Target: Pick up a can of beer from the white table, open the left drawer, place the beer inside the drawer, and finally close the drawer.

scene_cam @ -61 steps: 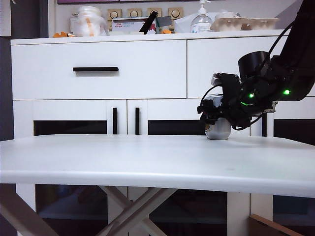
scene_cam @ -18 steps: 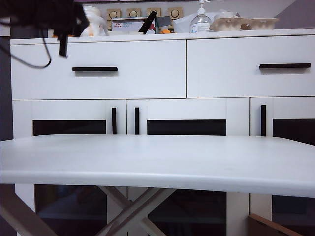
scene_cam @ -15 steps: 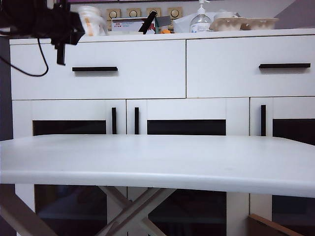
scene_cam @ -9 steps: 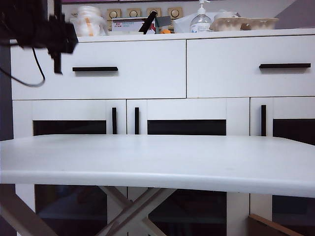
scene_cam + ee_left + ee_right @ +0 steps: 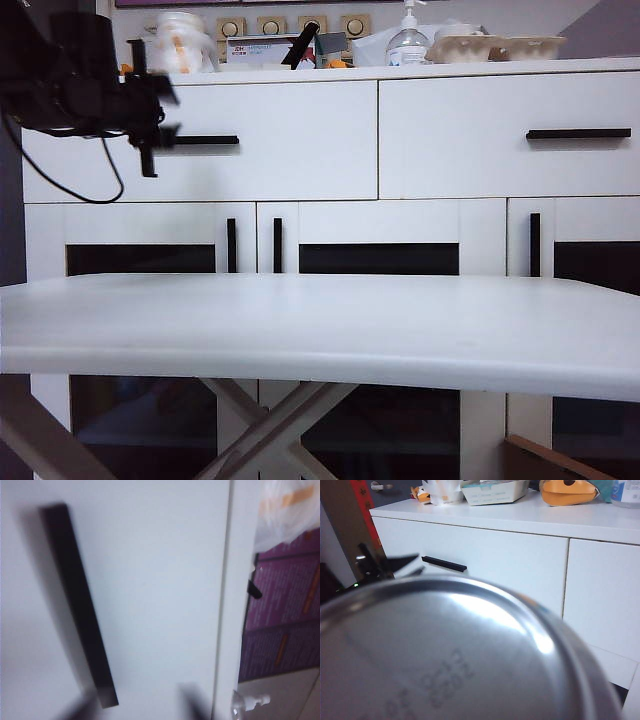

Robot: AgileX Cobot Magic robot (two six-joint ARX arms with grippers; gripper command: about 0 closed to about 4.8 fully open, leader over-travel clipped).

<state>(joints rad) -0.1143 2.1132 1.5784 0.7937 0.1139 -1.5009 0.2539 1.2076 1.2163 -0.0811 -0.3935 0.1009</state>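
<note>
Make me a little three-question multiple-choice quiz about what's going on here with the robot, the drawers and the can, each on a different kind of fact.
1. Where is the left gripper?
A. resting on the white table
B. in front of the left drawer, at the end of its black handle
C. at the right drawer's handle

2. How many horizontal black bar handles show on the drawers in the exterior view?
A. one
B. two
C. four

3. What state is the left drawer in?
A. shut, flush with its neighbour
B. pulled halfway out
C. removed

Answers:
1 B: the dark arm ends beside the black handle, above the white table.
2 B: one on the left drawer, one on the right drawer.
3 A: its front lines up with the right drawer's. The can of beer fills the right wrist view, so it is not inside yet.
</note>
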